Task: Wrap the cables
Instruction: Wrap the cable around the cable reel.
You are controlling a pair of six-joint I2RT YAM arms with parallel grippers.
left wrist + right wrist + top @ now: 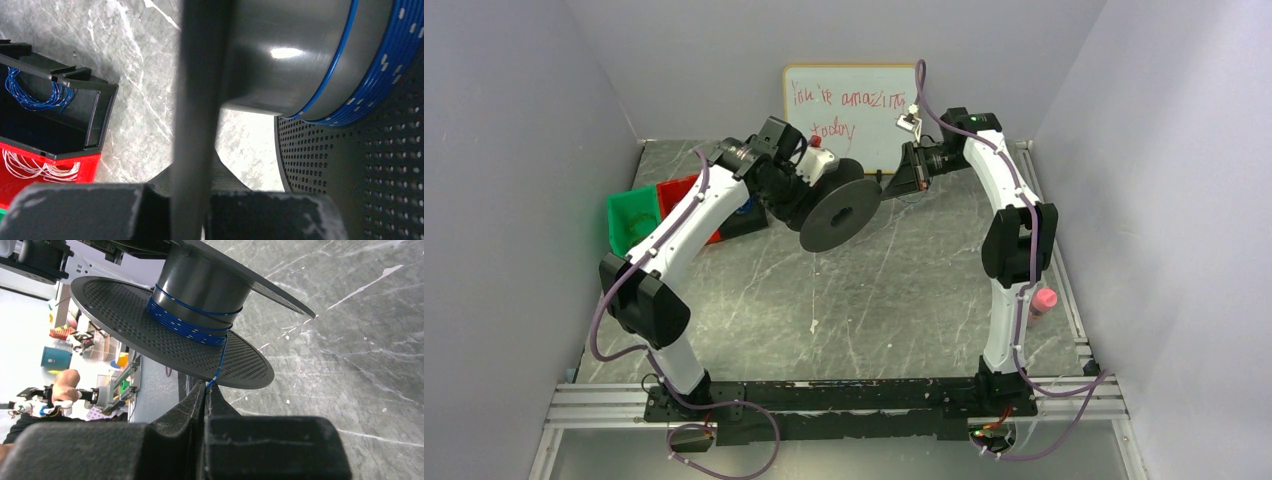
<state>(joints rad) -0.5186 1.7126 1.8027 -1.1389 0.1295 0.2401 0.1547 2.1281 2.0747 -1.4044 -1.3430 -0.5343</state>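
Note:
A black spool point(839, 210) hangs above the table, and my left gripper point(796, 188) is shut on one of its flanges. In the left wrist view that flange point(197, 100) runs edge-on between the closed jaws of the left gripper point(196, 176). The thin blue cable point(190, 326) with white flecks lies in several turns round the spool's core point(205, 285). One strand point(218, 365) drops from the core to my right gripper point(206, 386), which is shut on it just below the perforated flange point(150, 335). In the top view the right gripper point(890, 178) sits just right of the spool.
Left of the spool stand a black bin point(97, 120) holding a blue cable coil point(35, 92), a red bin point(50, 172) with white wires, and a green bin point(632, 218). A whiteboard point(849, 115) leans on the back wall. A pink bottle point(1042, 303) stands beside the right arm.

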